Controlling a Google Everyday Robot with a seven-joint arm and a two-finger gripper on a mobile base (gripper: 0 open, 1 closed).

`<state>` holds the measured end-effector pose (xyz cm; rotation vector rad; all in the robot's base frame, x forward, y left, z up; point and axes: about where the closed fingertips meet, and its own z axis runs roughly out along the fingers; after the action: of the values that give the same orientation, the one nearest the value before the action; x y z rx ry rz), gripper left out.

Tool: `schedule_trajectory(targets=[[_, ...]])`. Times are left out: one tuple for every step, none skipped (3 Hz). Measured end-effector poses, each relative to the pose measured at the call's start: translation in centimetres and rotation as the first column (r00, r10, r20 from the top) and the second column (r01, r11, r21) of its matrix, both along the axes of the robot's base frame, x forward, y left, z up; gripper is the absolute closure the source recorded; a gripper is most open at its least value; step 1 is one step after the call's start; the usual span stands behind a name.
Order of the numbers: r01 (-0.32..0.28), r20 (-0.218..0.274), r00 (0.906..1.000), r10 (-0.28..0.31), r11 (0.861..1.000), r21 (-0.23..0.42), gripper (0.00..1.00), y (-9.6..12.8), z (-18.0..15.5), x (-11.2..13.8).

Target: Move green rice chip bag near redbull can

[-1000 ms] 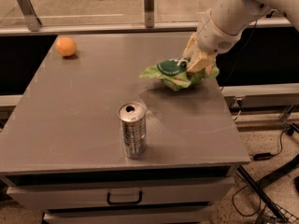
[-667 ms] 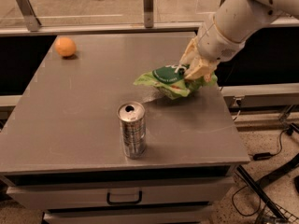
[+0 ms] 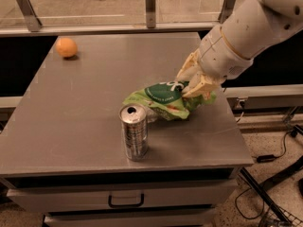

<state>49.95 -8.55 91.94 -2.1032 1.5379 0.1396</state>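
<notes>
My gripper (image 3: 193,83) is over the table's (image 3: 80,108) right side, its cream fingers pinching the right end of the green rice chip bag (image 3: 163,99). The bag's left tip hangs just behind the redbull can (image 3: 134,132), clear of the table. The table is flat grey metal with a drawer (image 3: 126,196) below, a glazed rail (image 3: 94,29) behind, and cables (image 3: 277,156) on speckled floor. One bag, one can, and one orange (image 3: 66,47) sits far back left.
</notes>
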Motion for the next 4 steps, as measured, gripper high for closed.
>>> schedule_trajectory(targets=[[-0.011,-0.027,0.9996,0.011,1.000,0.003,0.85,0.9,-1.1,-0.9],[-0.007,-0.051,0.9987,0.007,1.000,-0.003,0.54,1.6,-2.5,-1.2],[-0.010,-0.048,0.9988,0.010,1.000,-0.004,0.30,1.6,-2.4,-1.2],[-0.012,-0.047,0.9988,0.012,1.000,-0.004,0.08,1.7,-2.4,-1.3]])
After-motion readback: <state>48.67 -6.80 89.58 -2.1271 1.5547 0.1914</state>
